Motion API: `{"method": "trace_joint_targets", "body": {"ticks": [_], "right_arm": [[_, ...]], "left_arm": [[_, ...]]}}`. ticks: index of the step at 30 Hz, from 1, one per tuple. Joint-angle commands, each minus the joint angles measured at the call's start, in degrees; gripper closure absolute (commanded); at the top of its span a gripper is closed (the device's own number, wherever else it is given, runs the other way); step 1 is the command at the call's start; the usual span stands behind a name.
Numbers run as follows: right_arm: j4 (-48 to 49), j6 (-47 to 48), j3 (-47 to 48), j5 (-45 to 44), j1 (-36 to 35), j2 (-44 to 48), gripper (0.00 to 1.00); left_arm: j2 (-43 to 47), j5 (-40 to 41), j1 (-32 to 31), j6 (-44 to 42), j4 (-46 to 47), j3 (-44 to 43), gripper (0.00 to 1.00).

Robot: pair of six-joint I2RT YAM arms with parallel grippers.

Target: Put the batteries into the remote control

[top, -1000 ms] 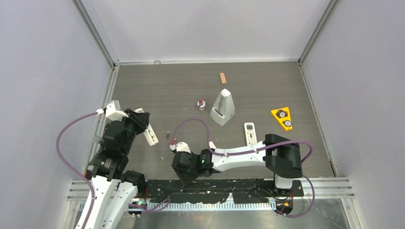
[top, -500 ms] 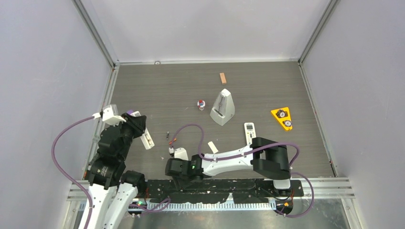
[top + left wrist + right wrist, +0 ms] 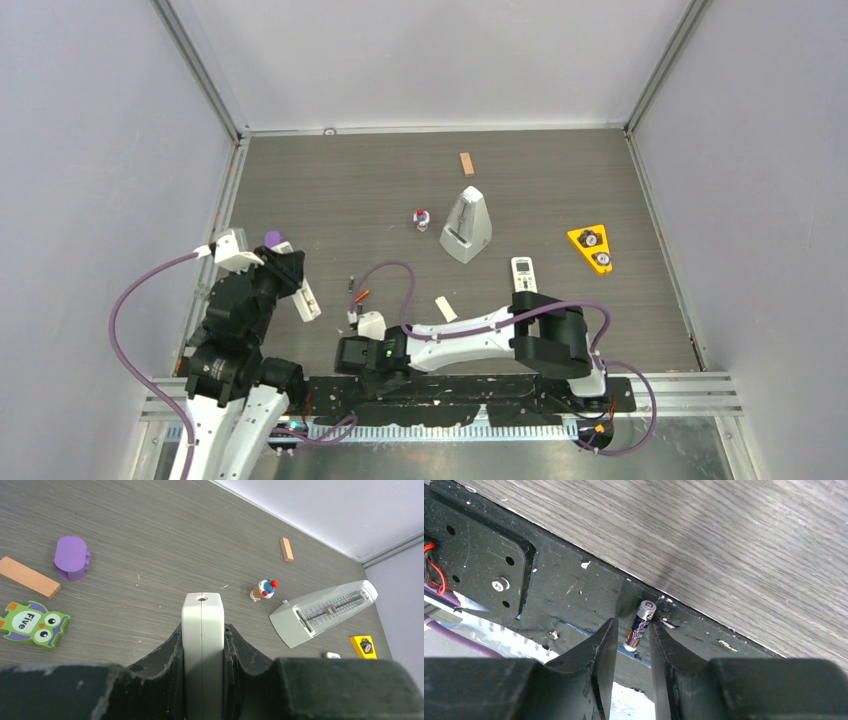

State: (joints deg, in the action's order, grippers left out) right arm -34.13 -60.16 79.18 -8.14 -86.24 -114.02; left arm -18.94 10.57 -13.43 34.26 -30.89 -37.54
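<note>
The remote control [image 3: 202, 610], a slim white bar seen edge-on, is clamped between the fingers of my left gripper [image 3: 202, 628] and held off the table at the left [image 3: 307, 300]. My right gripper [image 3: 633, 621] hangs low over the black base plate [image 3: 574, 590] at the near edge. One of the batteries [image 3: 640, 625], dark with orange print and a silver end, lies there between its fingertips. The right finger is close against it and a gap shows at the left finger. Two more batteries [image 3: 351, 284] [image 3: 361, 296] lie on the table. The small white cover [image 3: 445, 309] lies right of them.
A grey metronome [image 3: 467, 226], a short white remote with display [image 3: 523, 280], a yellow triangle [image 3: 591, 248], a wooden block [image 3: 466, 164] and a small toy figure [image 3: 422, 219] stand further back. A purple block [image 3: 71, 557], an orange block [image 3: 27, 577] and an owl tile [image 3: 31, 624] lie left.
My right arm has swung left and down to the near edge, over the base plate, and its jaws have narrowed. The left gripper with the remote has drawn slightly nearer.
</note>
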Motion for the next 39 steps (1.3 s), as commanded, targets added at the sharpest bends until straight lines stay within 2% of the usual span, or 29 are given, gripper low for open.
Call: {"method": "trace_joint_targets", "body": {"ticks": [1, 6, 10, 15, 18, 22, 24, 28, 31, 35, 39], "right_arm": [[-6.66, 1.34, 3.23, -6.0, -0.71, -3.44, 0.66], [-10.67, 3.78, 6.67, -10.21, -1.25, -6.17, 0.72], [-12.14, 3.51, 6.06, -13.69, -1.7, -5.72, 0.9], [-10.91, 1.93, 1.08, -21.08, -2.19, 3.54, 0.94], [-9.6, 1.11, -4.24, -24.82, -2.35, 14.04, 0.94], [-4.56, 2.89, -11.63, -30.35, -2.5, 28.78, 0.93], [-1.81, 7.15, -13.21, -32.38, -2.46, 35.05, 0.93], [6.42, 15.84, -13.88, -33.4, -2.54, 43.46, 0.92], [10.3, 20.11, -11.68, -33.74, -2.46, 44.68, 0.92], [14.74, 24.07, -5.81, -34.0, -2.45, 41.15, 0.91], [16.74, 26.16, -1.51, -31.87, -2.45, 37.3, 0.91]], "left_arm": [[0.49, 0.96, -0.1, -0.71, 0.47, -0.3, 1.0], [0.82, 0.28, -0.1, -0.06, 0.23, 0.02, 1.0], [1.13, -1.18, -0.11, 0.35, -0.3, 0.08, 1.0], [1.62, -6.82, -0.15, 1.3, 0.43, 1.12, 1.0], [1.56, -14.62, -0.12, 2.42, 3.17, 2.79, 1.0], [1.16, -30.21, -0.14, 5.75, 13.43, 7.36, 1.0], [0.74, -37.46, -0.14, 9.14, 21.05, 9.81, 1.0], [0.31, -43.15, -0.19, 17.17, 34.42, 13.05, 1.0], [0.06, -43.56, -0.19, 23.91, 41.04, 14.52, 1.0], [-1.01, -44.49, -0.19, 33.08, 49.83, 16.67, 1.0], [-1.11, -43.86, -0.19, 37.23, 51.71, 17.23, 1.0]]}}
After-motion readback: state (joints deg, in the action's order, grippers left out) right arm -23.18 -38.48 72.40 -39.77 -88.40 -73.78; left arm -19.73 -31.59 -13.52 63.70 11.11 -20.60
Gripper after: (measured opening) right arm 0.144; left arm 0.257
